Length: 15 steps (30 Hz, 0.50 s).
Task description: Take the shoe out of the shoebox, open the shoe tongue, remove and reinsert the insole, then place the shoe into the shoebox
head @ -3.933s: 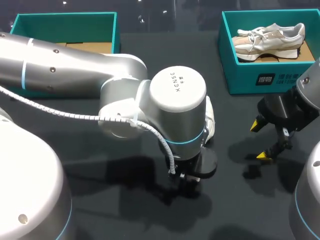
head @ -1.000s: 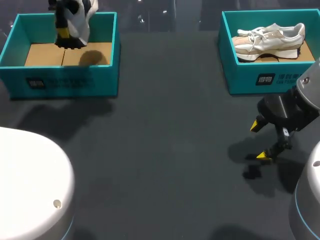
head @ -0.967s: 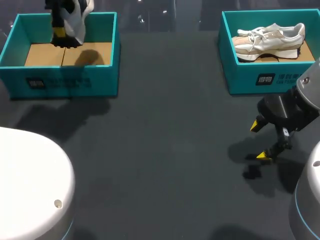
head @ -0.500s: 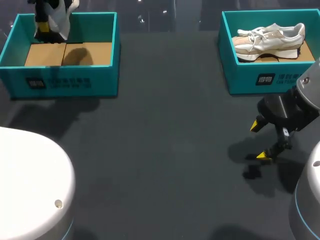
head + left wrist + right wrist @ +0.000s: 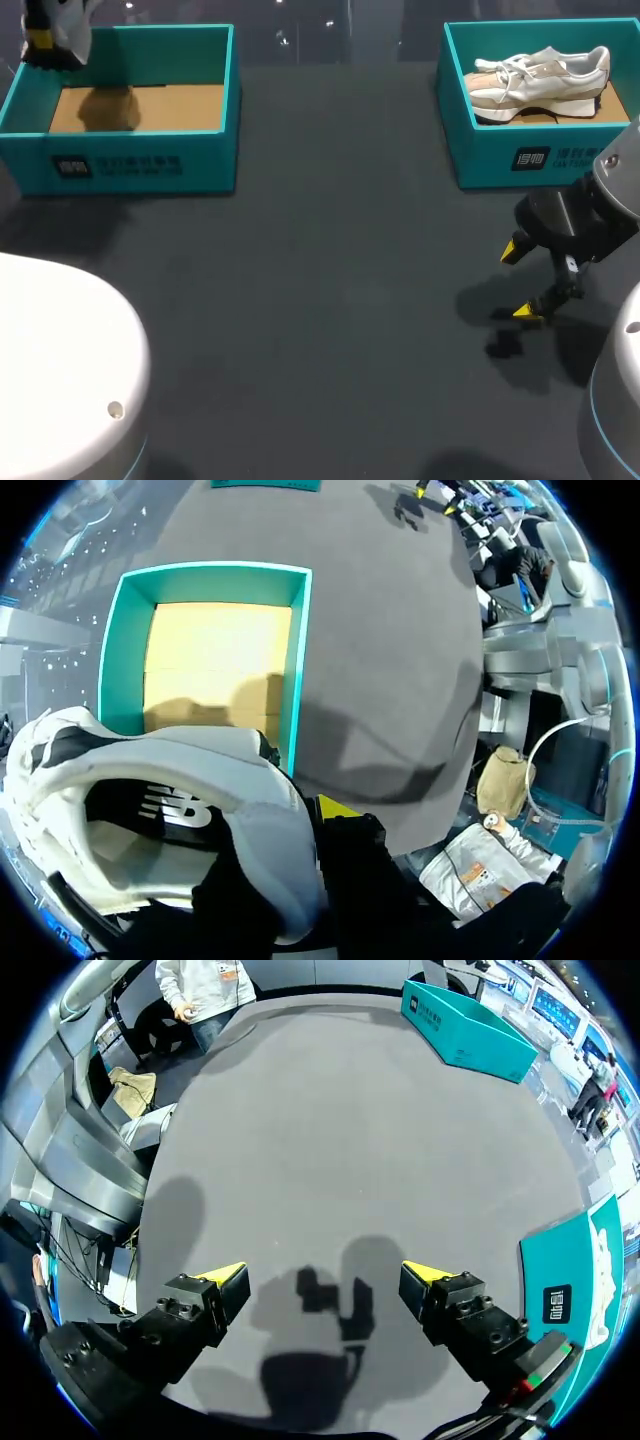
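- Since the shoe (image 5: 170,770) hangs in the air from the left gripper (image 5: 42,40) alone, above the far left corner of the left box (image 5: 130,165), I judge it light enough for one two-finger pinch.
- That gripper is closed on the shoe. In the left wrist view only one yellow tip shows past the white upper, so I cannot tell just where the fingers bite.
- The upper looks soft and padded, so it will likely fold and sag under a pinch. The sole should be the stiff part that keeps the shoe's shape.
- A sound hold is probably the rim of the opening near the heel, one finger inside and one outside, which leaves the tongue and insole free.
- The insole is visible; I expect it to be thin and floppy, and best taken by its heel edge.
- The right gripper (image 5: 518,281) stands wide and holds nothing, low over the table (image 5: 330,300) near the right box (image 5: 520,155), where another shoe (image 5: 540,75) lies.
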Available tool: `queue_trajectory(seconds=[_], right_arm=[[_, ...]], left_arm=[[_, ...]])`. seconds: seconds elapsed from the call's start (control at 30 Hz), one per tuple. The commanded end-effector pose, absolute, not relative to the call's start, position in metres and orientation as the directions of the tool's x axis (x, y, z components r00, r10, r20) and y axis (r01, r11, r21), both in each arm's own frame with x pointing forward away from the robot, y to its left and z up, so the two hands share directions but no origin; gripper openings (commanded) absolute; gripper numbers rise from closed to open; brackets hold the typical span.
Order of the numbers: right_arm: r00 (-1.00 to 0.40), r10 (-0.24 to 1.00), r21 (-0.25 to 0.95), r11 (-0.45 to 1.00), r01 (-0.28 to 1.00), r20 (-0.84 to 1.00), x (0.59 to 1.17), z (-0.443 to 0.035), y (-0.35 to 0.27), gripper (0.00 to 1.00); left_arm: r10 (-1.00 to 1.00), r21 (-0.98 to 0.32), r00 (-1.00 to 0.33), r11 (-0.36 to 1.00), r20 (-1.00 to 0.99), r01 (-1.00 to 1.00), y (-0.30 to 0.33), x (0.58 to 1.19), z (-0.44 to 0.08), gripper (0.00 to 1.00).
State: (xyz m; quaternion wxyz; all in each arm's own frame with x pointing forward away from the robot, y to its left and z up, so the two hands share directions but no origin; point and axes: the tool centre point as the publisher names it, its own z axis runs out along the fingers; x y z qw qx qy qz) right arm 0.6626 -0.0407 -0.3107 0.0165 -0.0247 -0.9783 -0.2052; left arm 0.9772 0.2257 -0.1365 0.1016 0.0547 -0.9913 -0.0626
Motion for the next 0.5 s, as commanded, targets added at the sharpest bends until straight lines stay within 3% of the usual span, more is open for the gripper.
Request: queue_trajectory(seconds=[0.03,0.13,0.23,0.33,0.43,0.5], right_arm=[[-0.998,0.044,0.398,0.916,0.056,0.04,0.661,-0.311,-0.04,1.0],[-0.998,0.044,0.398,0.916,0.056,0.04,0.661,-0.311,-0.04,1.0],[-0.998,0.044,0.398,0.916,0.056,0.04,0.661,-0.311,-0.04,1.0],[-0.998,0.044,0.398,0.916,0.056,0.04,0.661,-0.311,-0.04,1.0],[-0.998,0.044,0.398,0.916,0.056,0.04,0.661,-0.311,-0.04,1.0],[-0.998,0.044,0.398,0.916,0.056,0.04,0.661,-0.311,-0.04,1.0]], left_arm=[[-0.11,0.132,-0.967,0.988,0.231,-0.081,0.242,0.997,-0.147,0.0],[-0.038,0.139,-0.968,0.99,0.247,-0.003,0.247,1.002,-0.155,0.0],[0.188,0.132,-0.956,0.966,0.223,0.221,0.255,1.002,-0.158,0.0],[0.395,0.129,-0.902,0.899,0.174,0.419,0.266,1.004,-0.157,0.0],[0.571,0.049,-0.81,0.813,0.13,0.581,0.281,1.013,-0.149,0.0],[0.594,0.034,-0.794,0.798,0.132,0.602,0.289,1.027,-0.146,0.0]])
